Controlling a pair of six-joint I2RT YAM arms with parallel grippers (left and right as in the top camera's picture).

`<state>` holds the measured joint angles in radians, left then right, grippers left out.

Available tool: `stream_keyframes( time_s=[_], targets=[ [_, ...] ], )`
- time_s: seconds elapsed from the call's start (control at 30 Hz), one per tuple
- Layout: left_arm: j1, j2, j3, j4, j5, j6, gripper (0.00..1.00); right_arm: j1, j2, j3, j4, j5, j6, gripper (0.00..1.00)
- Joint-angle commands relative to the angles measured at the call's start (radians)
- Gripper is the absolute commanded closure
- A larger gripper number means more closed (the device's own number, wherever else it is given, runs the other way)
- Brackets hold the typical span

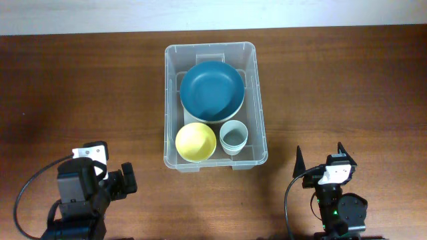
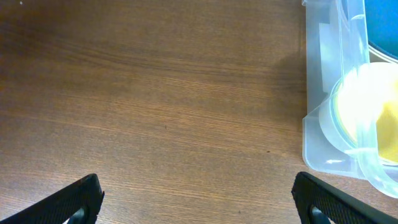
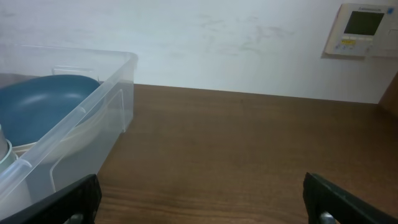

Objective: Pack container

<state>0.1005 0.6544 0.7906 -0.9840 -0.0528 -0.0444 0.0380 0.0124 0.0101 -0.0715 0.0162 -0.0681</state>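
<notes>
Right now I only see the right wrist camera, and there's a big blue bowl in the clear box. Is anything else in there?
Observer: Yes. A yellow bowl sits in the container, in the near corner on the left arm's side.
Operator: Is anything next to it?
Observer: A pale cup stands upright beside it, just in front of the blue bowl.
Operator: Where's the other arm?
Observer: The left end effector is over bare table, apart from the container. It is open and holds nothing.
</notes>
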Motion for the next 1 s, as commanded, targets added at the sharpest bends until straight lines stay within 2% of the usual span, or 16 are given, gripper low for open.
stream_keyframes(
  time_s=[0.0, 0.67, 0.8, 0.87, 0.97],
  targets=[
    [0.003, -0.004, -0.003, 0.001, 0.004, 0.015, 0.01, -0.006, -0.006, -0.005, -0.008, -0.005, -0.006, 0.01],
    [0.002, -0.005, -0.005, 0.002, 0.004, 0.015, 0.01, -0.006, -0.006, -0.005, -0.008, -0.005, -0.006, 0.01],
    [-0.002, -0.058, -0.012, -0.032, 0.043, 0.015, 0.01, -0.006, -0.006, -0.005, -0.008, -0.005, -0.006, 0.01],
    [-0.002, -0.103, -0.038, -0.004, 0.042, 0.016, 0.01, -0.006, -0.006, -0.005, -0.008, -0.005, -0.006, 0.01],
    [-0.002, -0.208, -0.141, 0.121, 0.047, 0.016, 0.01, -0.006, -0.006, -0.005, -0.008, -0.005, -0.006, 0.01]
  ],
)
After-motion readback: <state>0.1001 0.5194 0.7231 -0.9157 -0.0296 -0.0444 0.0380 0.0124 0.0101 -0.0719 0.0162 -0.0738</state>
